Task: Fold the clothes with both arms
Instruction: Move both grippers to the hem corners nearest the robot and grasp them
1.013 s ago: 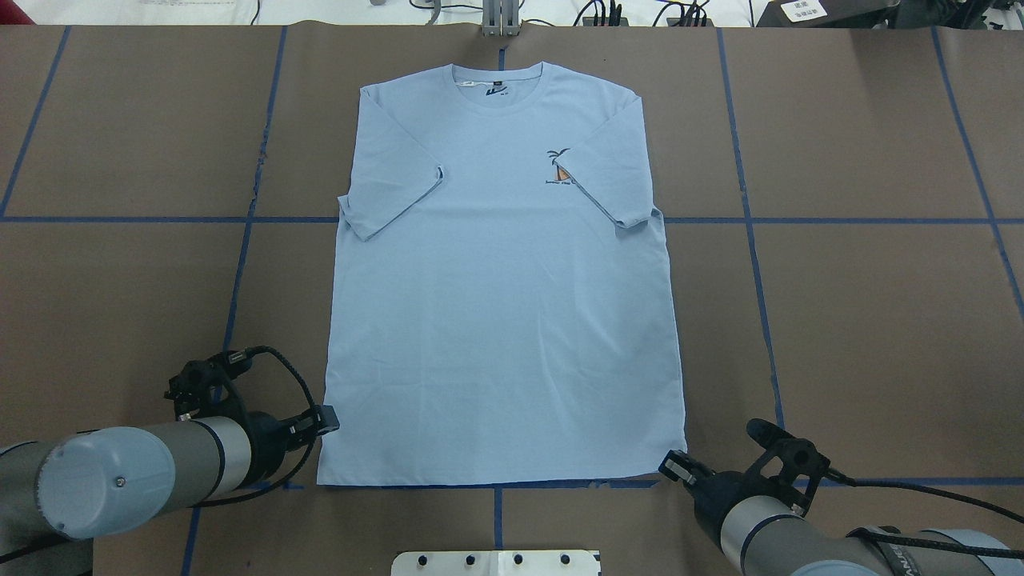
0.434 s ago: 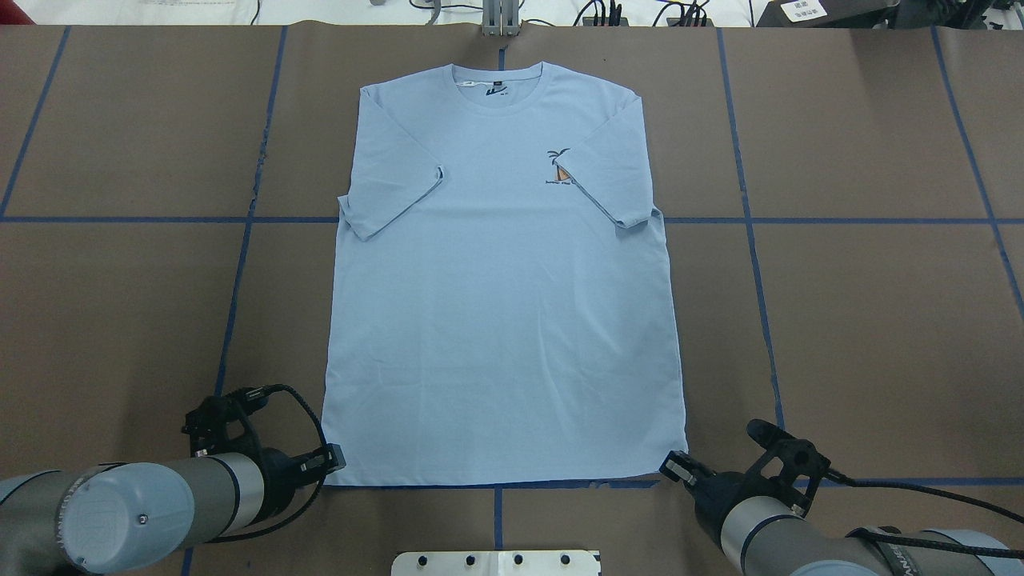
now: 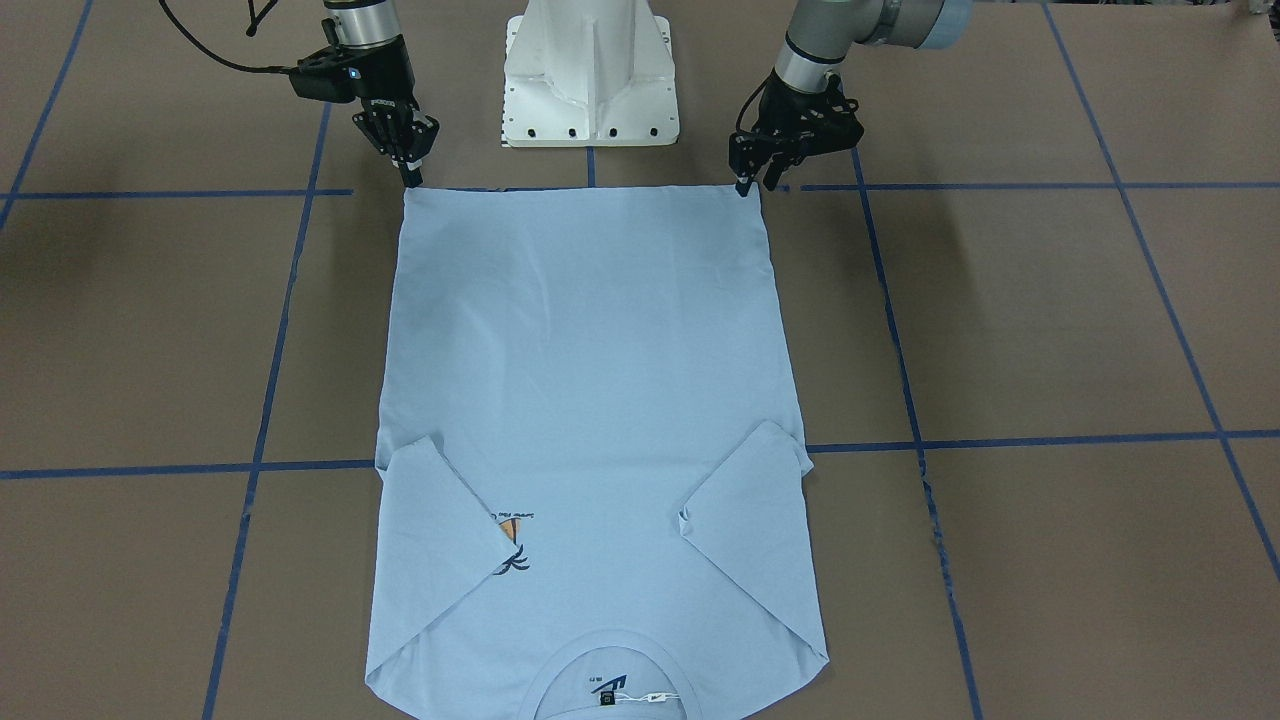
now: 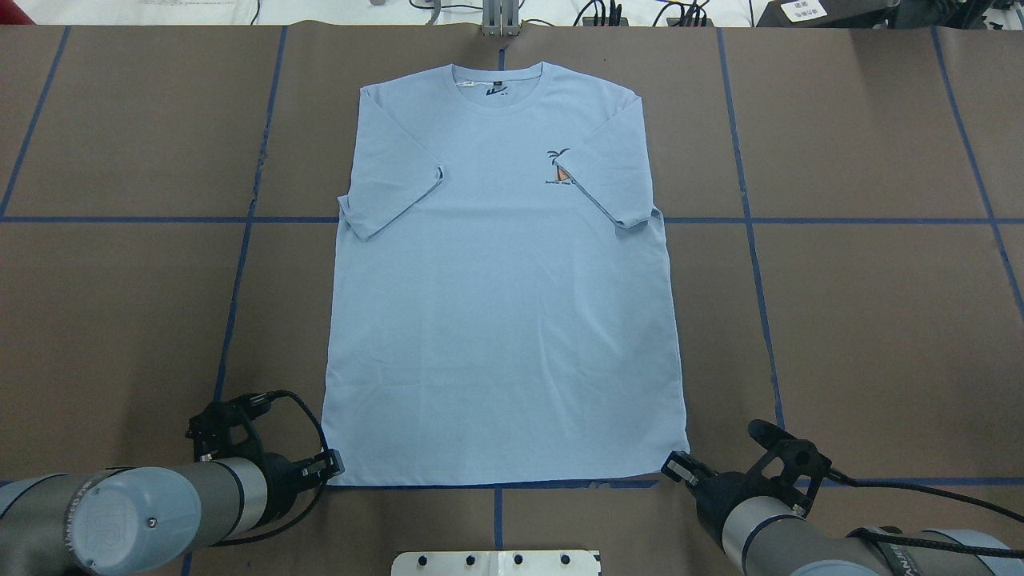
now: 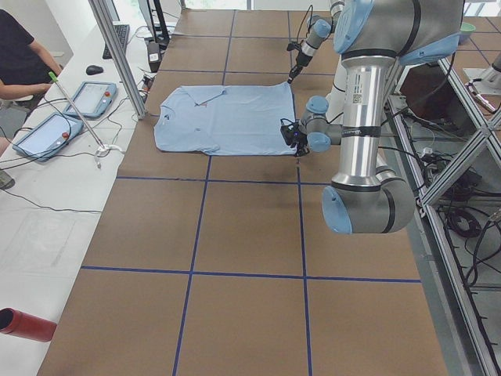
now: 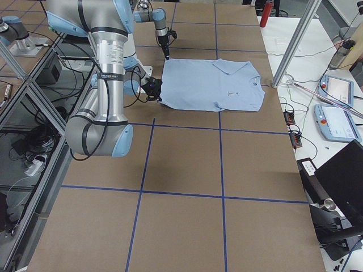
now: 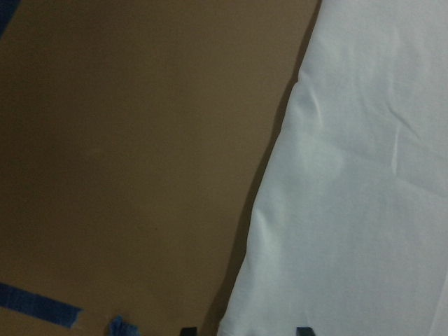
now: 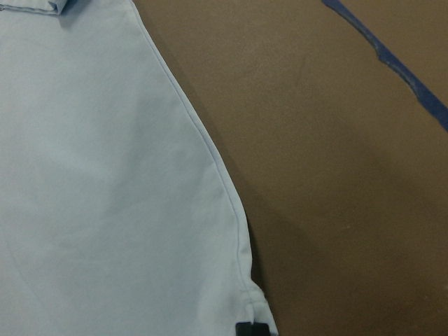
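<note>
The light blue T-shirt (image 4: 504, 304) lies flat on the brown table, collar at the far edge, both sleeves folded inward. Its palm-tree print (image 4: 560, 166) is half covered by a sleeve. My left gripper (image 4: 334, 464) is at the near left hem corner. In the left wrist view (image 7: 243, 330) its fingertips stand apart, astride the corner of the shirt (image 7: 364, 196), so it is open. My right gripper (image 4: 674, 466) is at the near right hem corner. In the right wrist view (image 8: 250, 328) its tips are together on the puckered corner of the shirt (image 8: 105, 196).
The white pedestal base (image 3: 590, 70) stands just behind the hem, between the arms. Blue tape lines (image 4: 240, 264) grid the brown table. Cables and a metal bracket (image 4: 500, 20) sit at the far edge. An operator (image 5: 19, 55) sits at a side table.
My left gripper has moved toward the robot along the shirt's left edge, down to the near hem corner. The right gripper has stayed at its corner.
</note>
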